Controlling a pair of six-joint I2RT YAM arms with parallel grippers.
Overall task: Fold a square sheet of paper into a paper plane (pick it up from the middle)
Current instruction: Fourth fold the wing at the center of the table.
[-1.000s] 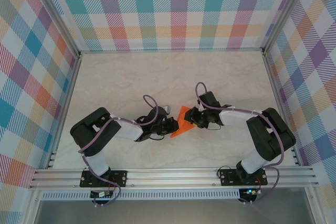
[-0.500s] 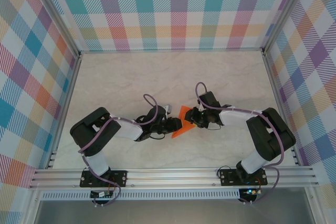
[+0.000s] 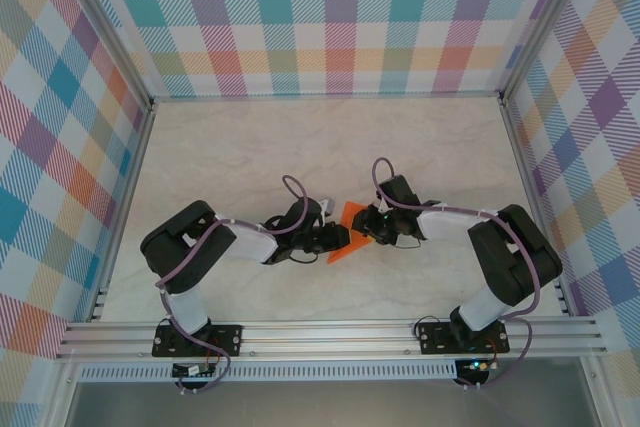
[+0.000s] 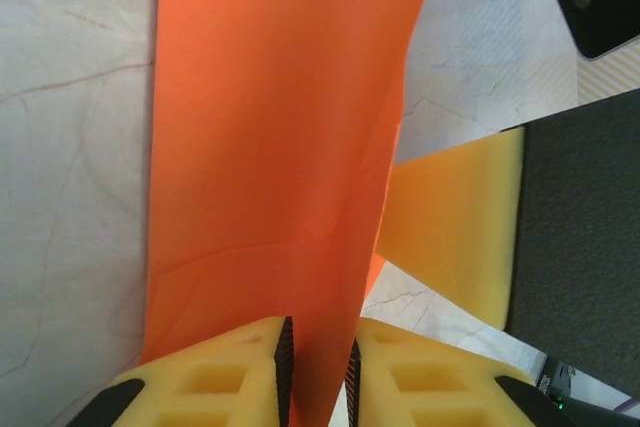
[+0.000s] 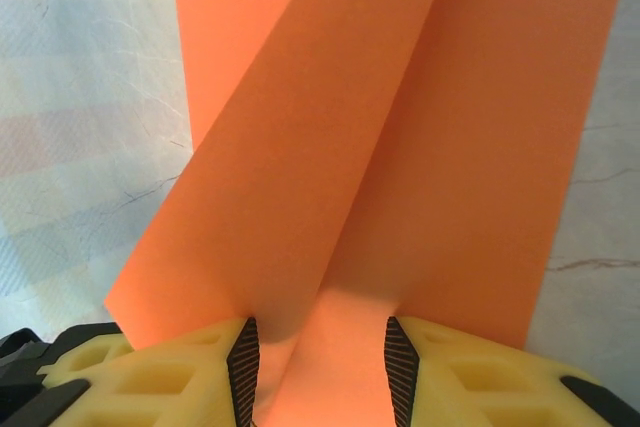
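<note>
The orange sheet of paper point(image 3: 345, 245), folded into a pointed shape, lies at the middle of the table between both grippers. My left gripper point(image 3: 335, 237) comes at it from the left. In the left wrist view a raised flap of the paper point(image 4: 270, 147) runs up between the narrow jaws of the left gripper point(image 4: 317, 367), which are part open. My right gripper point(image 3: 368, 230) meets the paper from the right. In the right wrist view its jaws point(image 5: 318, 367) stand apart, tips against the creased paper point(image 5: 400, 147). One of its yellow fingers point(image 4: 450, 237) sits just beyond the flap.
The marble-patterned table top point(image 3: 320, 147) is walled by plaid panels point(image 3: 330, 17) at the back and both sides. An aluminium rail point(image 3: 330, 332) carries both arm bases along the near edge. Open table lies behind the paper.
The left jaws opened a little, and the left arm shifted slightly right. The right gripper and the paper have barely moved.
</note>
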